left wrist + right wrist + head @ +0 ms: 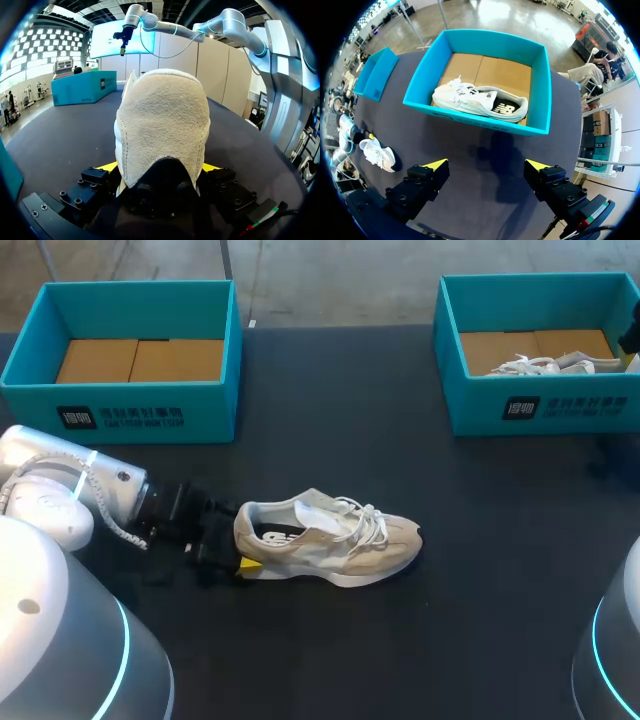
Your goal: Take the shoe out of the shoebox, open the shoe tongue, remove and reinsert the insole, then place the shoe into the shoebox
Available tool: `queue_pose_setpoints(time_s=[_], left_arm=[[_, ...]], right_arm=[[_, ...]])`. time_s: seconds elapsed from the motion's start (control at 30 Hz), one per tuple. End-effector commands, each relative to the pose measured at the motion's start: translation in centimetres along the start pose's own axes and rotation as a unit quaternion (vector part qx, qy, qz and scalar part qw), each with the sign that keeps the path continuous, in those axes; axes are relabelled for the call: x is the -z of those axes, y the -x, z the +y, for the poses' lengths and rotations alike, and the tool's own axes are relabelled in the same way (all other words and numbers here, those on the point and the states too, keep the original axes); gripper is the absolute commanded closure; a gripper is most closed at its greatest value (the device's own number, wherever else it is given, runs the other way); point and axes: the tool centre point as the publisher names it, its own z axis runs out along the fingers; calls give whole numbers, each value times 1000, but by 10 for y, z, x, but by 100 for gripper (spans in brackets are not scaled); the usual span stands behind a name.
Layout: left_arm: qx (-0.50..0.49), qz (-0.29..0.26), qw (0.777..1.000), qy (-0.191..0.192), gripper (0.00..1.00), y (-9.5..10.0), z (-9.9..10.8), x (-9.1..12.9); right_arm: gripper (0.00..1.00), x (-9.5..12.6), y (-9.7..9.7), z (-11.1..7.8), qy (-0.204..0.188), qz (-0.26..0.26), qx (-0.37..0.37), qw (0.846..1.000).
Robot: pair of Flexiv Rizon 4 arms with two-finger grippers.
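A beige and white shoe lies on its sole on the dark table, toe toward the right. My left gripper is at its heel. In the left wrist view the heel fills the gap between the two yellow tips, and both fingers press its sides, so my left gripper is shut on the shoe. My right gripper hangs open and empty high above the table in front of the right teal shoebox, with the beige shoe far off beside it.
The right shoebox holds a second, white shoe. An empty teal shoebox with a cardboard floor stands at the back left. Dark tabletop lies between the two boxes.
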Motion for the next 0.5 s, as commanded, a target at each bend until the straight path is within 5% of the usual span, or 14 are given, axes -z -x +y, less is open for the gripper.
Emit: queue_pose_setpoints(time_s=[0.03,0.13,0.5], left_arm=[[0,0,1000,0,100,1,0,-2],[0,0,1000,0,100,1,0,-2],[0,0,1000,0,100,1,0,-2]], right_arm=[[0,0,0,0,0,1,0,1000],[0,0,0,0,0,1,0,1000],[0,0,-85,20,-11,-39,-92,995]])
